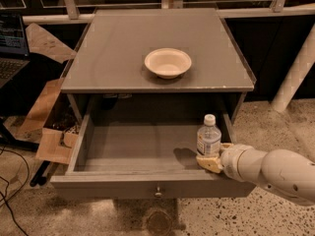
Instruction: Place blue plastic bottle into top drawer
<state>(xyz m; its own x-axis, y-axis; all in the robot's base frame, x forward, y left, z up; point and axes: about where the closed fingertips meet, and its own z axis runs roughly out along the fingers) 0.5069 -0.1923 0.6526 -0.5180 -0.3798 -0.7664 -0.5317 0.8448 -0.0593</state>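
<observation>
The blue plastic bottle stands upright inside the open top drawer, at its front right corner. It is clear with a white cap and a printed label. My gripper reaches in over the drawer's front right edge. Its tan fingers sit on either side of the bottle's base and are letting it go. The white arm runs off to the lower right. The drawer's round knob is centred on its front panel.
A shallow cream bowl sits on the grey tabletop above the drawer. Cardboard pieces and cables lie on the floor at the left. A white post stands at the right.
</observation>
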